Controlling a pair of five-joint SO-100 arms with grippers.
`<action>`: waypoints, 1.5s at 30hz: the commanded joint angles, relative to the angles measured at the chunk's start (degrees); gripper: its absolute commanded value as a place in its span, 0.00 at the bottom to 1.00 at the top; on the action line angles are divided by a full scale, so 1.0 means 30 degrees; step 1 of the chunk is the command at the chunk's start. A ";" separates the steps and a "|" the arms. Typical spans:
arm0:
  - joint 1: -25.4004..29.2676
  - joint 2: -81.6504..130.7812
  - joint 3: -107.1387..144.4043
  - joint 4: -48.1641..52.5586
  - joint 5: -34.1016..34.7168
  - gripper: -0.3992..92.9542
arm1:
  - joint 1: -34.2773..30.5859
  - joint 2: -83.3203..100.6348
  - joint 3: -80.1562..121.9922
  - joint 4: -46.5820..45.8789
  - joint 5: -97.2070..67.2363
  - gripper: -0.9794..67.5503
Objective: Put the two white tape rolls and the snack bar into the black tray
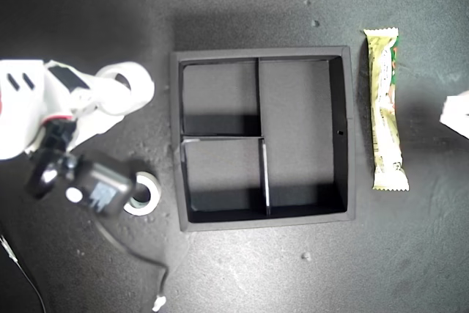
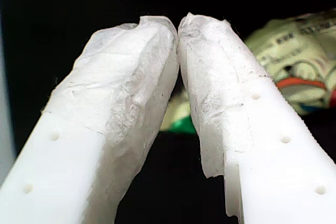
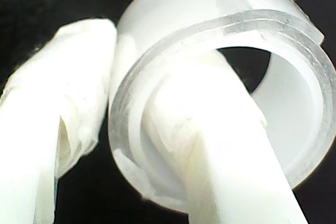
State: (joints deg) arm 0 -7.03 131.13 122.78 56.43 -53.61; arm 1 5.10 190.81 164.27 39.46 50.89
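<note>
While my second gripper (image 3: 113, 129) clamps one tape roll (image 3: 220, 77), another roll (image 1: 143, 193) lies free.

Exterior view looks straight down on the tabletop (image 1: 410, 254); each wrist view peers close along its gripper. First wrist and exterior views share the snack bar (image 1: 386, 108).

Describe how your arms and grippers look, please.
My first gripper has white plastic fingers with small dimples and crinkled white tape padding at the tips. My second gripper has the same white padded fingers. Its arm is white, with a black camera module and a thin black cable.
</note>
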 commanded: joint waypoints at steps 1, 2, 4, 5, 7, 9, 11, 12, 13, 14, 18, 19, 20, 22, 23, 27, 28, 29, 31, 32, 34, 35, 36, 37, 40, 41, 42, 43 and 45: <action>0.0117 -0.0439 -0.3809 0.0439 0.0586 0.01 | -0.0234 -0.1963 -0.3164 0.0908 -0.3574 0.18; 0.0205 -0.1230 -0.4629 0.0439 0.0703 0.01 | -0.0264 -0.3223 -0.3896 0.0820 -0.4043 0.22; 0.0322 -0.3164 -0.6270 0.0352 0.0850 0.01 | -0.0557 -0.5977 -0.5303 0.0234 -0.4951 0.28; 0.0439 -0.4424 -0.7207 0.0146 0.0996 0.01 | -0.0791 -0.7793 -0.6270 0.0059 -0.5449 0.30; 0.0615 -0.6504 -0.8555 -0.0205 0.1084 0.01 | -0.1318 -1.0811 -0.7969 0.0029 -0.6240 0.31; 0.0879 -0.8408 -0.9697 -0.0352 0.1055 0.01 | -0.1904 -1.3916 -0.9756 0.0674 -0.6885 0.31; 0.1143 -0.9639 -1.0049 -0.0850 0.0879 0.01 | -0.2461 -1.7402 -1.1689 0.1846 -0.7471 0.31; 0.1260 -1.0049 -0.9961 -0.1172 0.0820 0.01 | -0.2637 -1.9043 -1.2656 0.2520 -0.7676 0.31; 0.1377 -1.0400 -0.9844 -0.1523 0.0732 0.01 | -0.2783 -2.0625 -1.3564 0.3223 -0.7822 0.31; 0.1494 -1.0664 -0.9639 -0.1904 0.0645 0.01 | -0.2783 -2.1973 -1.4326 0.3809 -0.7852 0.32; 0.1787 -1.1631 -0.9199 -0.2988 0.0352 0.01 | -0.2607 -2.6426 -1.6582 0.5537 -0.8203 0.32; 0.1846 -1.1865 -0.9199 -0.3135 0.0293 0.01 | -0.2520 -2.7041 -1.6875 0.5684 -0.8262 0.32; 0.1846 -1.2129 -0.9199 -0.3193 0.0264 0.01 | -0.2461 -2.7568 -1.7080 0.5713 -0.8320 0.32; 0.1816 -1.2510 -0.9229 -0.3193 0.0205 0.01 | -0.2344 -2.8389 -1.7490 0.5830 -0.8437 0.32; 0.1787 -1.2686 -0.9170 -0.3193 0.0117 0.02 | -0.2314 -2.8711 -1.7695 0.5918 -0.8496 0.33; 0.1582 -1.3037 -0.8848 -0.3164 -0.0029 0.05 | -0.2051 -2.9619 -1.8018 0.6211 -0.8701 0.34; 0.1553 -1.3066 -0.8789 -0.3135 -0.0059 0.07 | -0.1963 -2.9795 -1.8047 0.6299 -0.8760 0.34; 0.1523 -1.3066 -0.8789 -0.3076 -0.0088 0.09 | -0.1875 -2.9883 -1.8047 0.6328 -0.8760 0.34; 0.1465 -1.3096 -0.8936 -0.2725 -0.0088 0.13 | -0.1787 -3.0059 -1.8018 0.6328 -0.8818 0.34; 0.1436 -1.3096 -0.9053 -0.2490 -0.0088 0.13 | -0.1699 -3.0176 -1.8018 0.6328 -0.8877 0.34; 0.1318 -1.3096 -0.9521 -0.1846 0.0000 0.14 | -0.1494 -3.0498 -1.8047 0.6328 -0.8965 0.34; 0.1289 -1.3037 -0.9785 -0.1494 0.0088 0.14 | -0.1318 -3.0703 -1.8047 0.6299 -0.9053 0.34; 0.1260 -1.2949 -1.0166 -0.1025 0.0176 0.14 | -0.1084 -3.1055 -1.8105 0.6240 -0.9141 0.34; 0.1230 -1.2832 -1.0635 -0.0410 0.0264 0.14 | -0.0850 -3.1523 -1.8252 0.6211 -0.9258 0.34; 0.1377 -1.1924 -1.2363 0.2021 0.0322 0.13 | -0.0146 -3.3604 -1.9395 0.5977 -0.9756 0.34; 0.1494 -1.1396 -1.2861 0.2959 0.0088 0.12 | 0.0000 -3.4453 -2.0039 0.5977 -0.9932 0.34; 0.1641 -1.0459 -1.3301 0.4014 -0.0469 0.12 | 0.0176 -3.5537 -2.0801 0.5977 -1.0107 0.34; 0.1934 -0.9258 -1.3418 0.4980 -0.1201 0.11 | 0.0293 -3.6533 -2.1592 0.6035 -1.0225 0.34; 0.2813 -0.7061 -1.2773 0.5742 -0.2402 0.11 | 0.0381 -3.7793 -2.2676 0.6270 -1.0283 0.32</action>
State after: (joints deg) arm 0 -1.85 99.84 86.40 70.14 -56.43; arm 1 5.45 80.77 101.25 58.01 26.19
